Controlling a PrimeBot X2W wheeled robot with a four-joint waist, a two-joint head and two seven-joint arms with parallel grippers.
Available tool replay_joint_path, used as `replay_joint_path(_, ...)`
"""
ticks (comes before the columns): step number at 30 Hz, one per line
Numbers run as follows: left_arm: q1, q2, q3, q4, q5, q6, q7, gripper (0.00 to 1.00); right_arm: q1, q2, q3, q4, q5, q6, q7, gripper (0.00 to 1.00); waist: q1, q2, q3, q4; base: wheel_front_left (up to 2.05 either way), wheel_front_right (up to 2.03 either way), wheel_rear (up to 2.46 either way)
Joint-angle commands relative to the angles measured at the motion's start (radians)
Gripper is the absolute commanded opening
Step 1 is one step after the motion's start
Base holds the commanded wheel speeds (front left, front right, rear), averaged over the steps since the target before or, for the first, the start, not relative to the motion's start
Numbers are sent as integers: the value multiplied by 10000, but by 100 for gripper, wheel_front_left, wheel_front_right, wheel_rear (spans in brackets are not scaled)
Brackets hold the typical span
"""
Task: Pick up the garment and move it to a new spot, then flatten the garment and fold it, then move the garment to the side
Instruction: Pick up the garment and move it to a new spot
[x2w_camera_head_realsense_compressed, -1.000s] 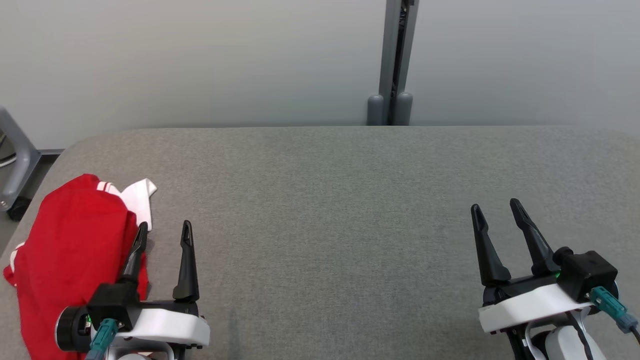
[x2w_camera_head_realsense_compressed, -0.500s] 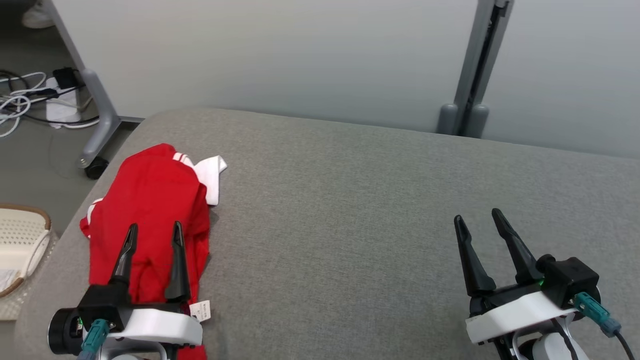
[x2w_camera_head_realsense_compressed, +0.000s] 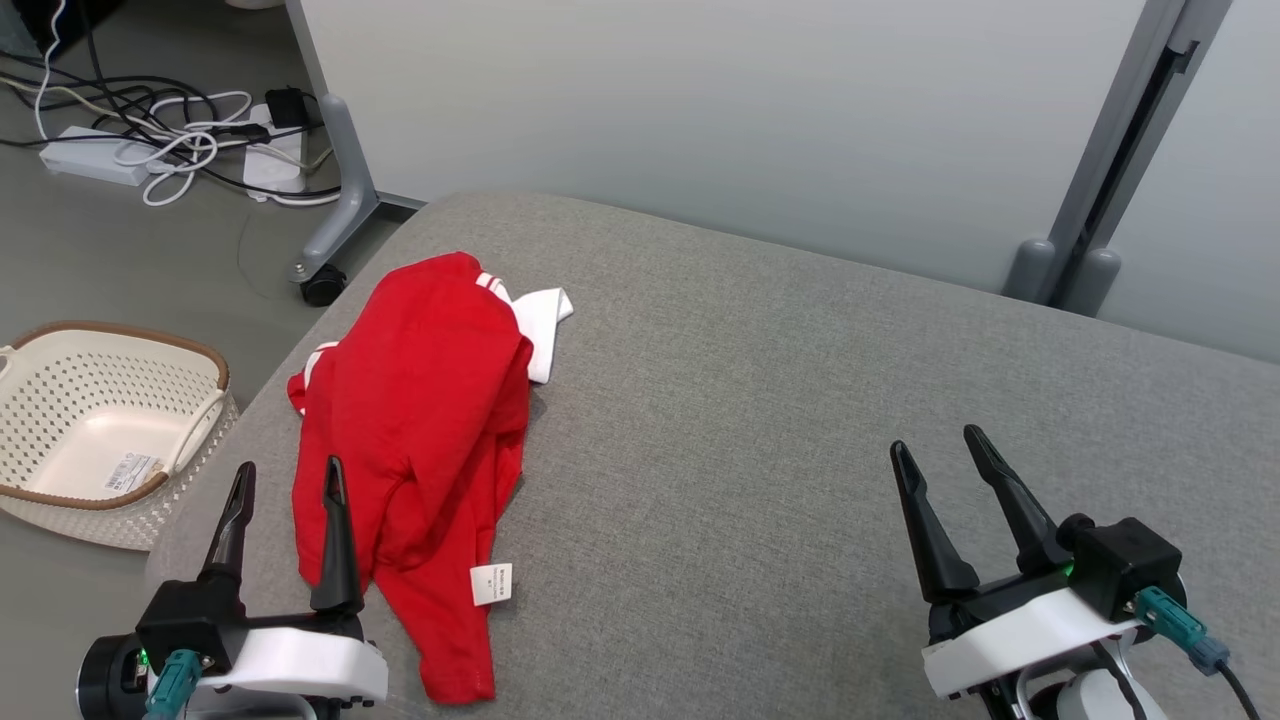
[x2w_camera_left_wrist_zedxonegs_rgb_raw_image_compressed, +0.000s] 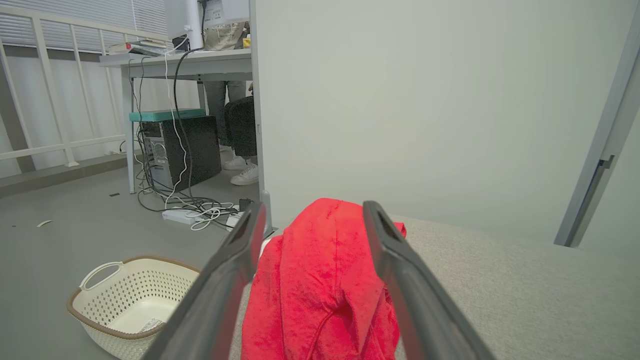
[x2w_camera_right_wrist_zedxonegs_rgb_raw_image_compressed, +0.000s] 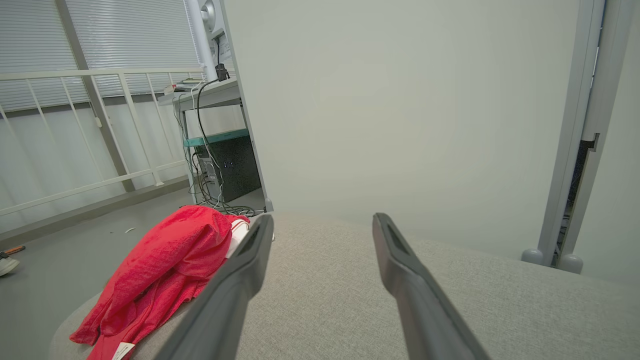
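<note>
Red garment lies crumpled on the grey desk, over at the robot's left end, close to the edge, a white sleeve poking out at the far side and a small white tag showing near its near hem. Left tool sits at the garment's near-left corner, fingers spread wide, nothing pinched; one finger overlaps the red cloth in the head view, though contact is impossible to call. Right tool is well apart on the bare right side, fingers spread too, empty. On the floor just beside the desk's left end stands a pale perforated basket.
</note>
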Motion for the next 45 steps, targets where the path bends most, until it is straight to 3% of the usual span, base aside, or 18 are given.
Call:
replay_joint_path(1, 52, 31, 79, 19, 80, -79, -24, 100, -21, -57, -6, 13, -30, 23, -48, 100, 0, -1, -4, 112, 0, 0, 0)
replay_joint_path(8, 54, 31, 228, 103, 107, -148, -24, 100, -15, -20, 35, -71, -65, 23, -48, 100, 0, -1, -45, 150, 0, 0, 0)
replay_joint_path(13, -91, 59, 256, 333, -18, -463, -24, 100, -1, -20, 67, -161, -68, 23, -48, 100, 0, -1, -31, 59, 0, 0, 0)
replay_joint_path(18, -714, 435, 406, 611, -121, -645, 193, 100, -64, -54, 65, -270, -101, 23, -48, 100, 0, -1, 101, -147, 0, 0, 0)
replay_joint_path(30, -3086, 1834, 1041, 1407, -1442, -1266, 3703, 100, -453, -184, 92, -690, -97, 23, -48, 100, 0, -1, 633, -1213, 0, 0, 0)
replay_joint_path(39, -4670, 2933, 1626, 3671, -2762, -1560, 5921, 100, -882, -343, 225, -1081, -38, 23, -45, 100, 0, -1, 1200, -2414, 0, 0, 0)
replay_joint_path(45, -5300, 3536, 1996, 5240, -3299, -1617, 6555, 100, -1142, -455, 355, -1188, 47, 23, -28, 100, 0, -1, 1655, -3248, 0, 0, 0)
